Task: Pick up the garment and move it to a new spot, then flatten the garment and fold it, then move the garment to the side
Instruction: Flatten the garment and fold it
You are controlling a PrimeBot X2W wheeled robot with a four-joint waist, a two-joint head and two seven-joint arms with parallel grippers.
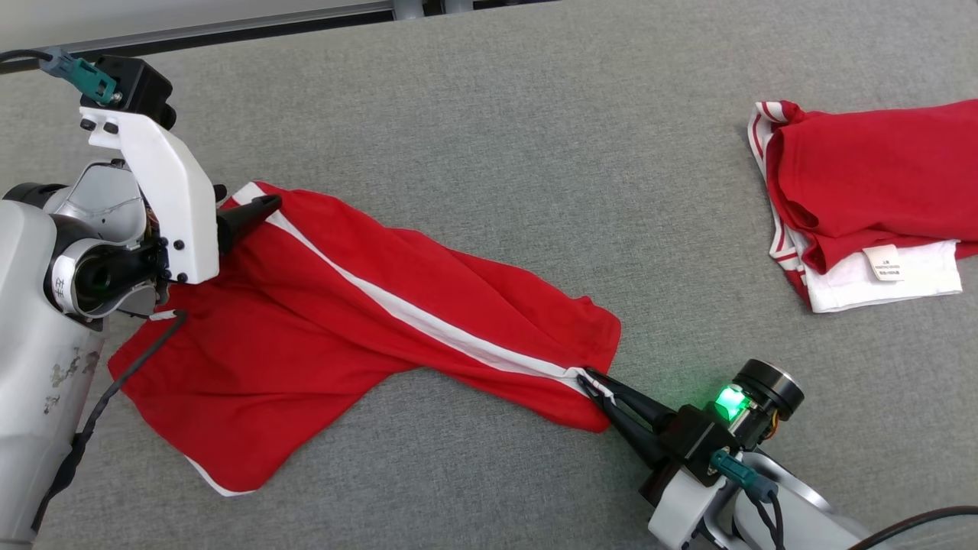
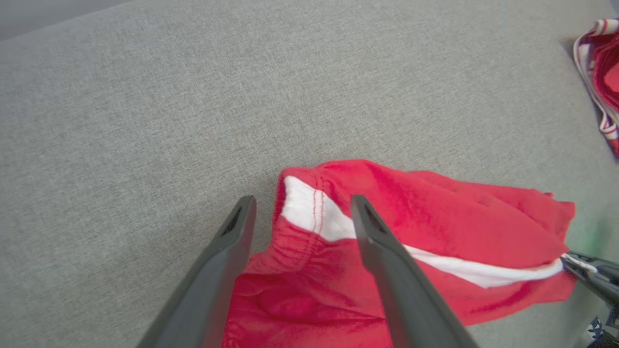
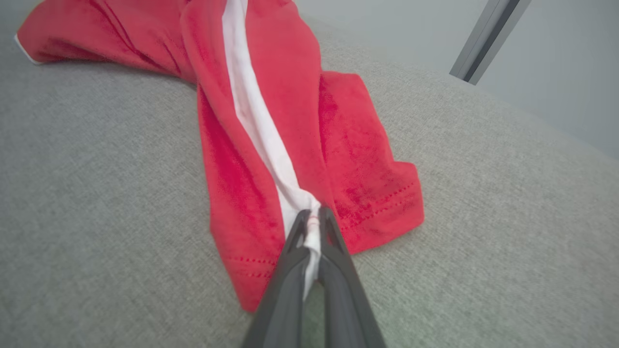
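The garment [image 1: 328, 321] is a pair of red shorts with a white side stripe, stretched across the grey table. My right gripper [image 1: 592, 380] is shut on the hem end of the white stripe [image 3: 309, 227], at the lower right. My left gripper [image 1: 248, 210] stands open over the waistband corner at the upper left. In the left wrist view its two dark fingers [image 2: 387, 261] straddle the white patch of the waistband [image 2: 309, 212] without pinching it. The same garment [image 3: 271, 106] runs away from my right fingers in the right wrist view.
A second red and white garment [image 1: 863, 198] lies folded at the table's right side, its striped edge also in the left wrist view [image 2: 599, 72]. Grey table cloth [image 1: 535, 114] spreads behind the shorts. The table's far edge [image 1: 229, 27] runs along the top.
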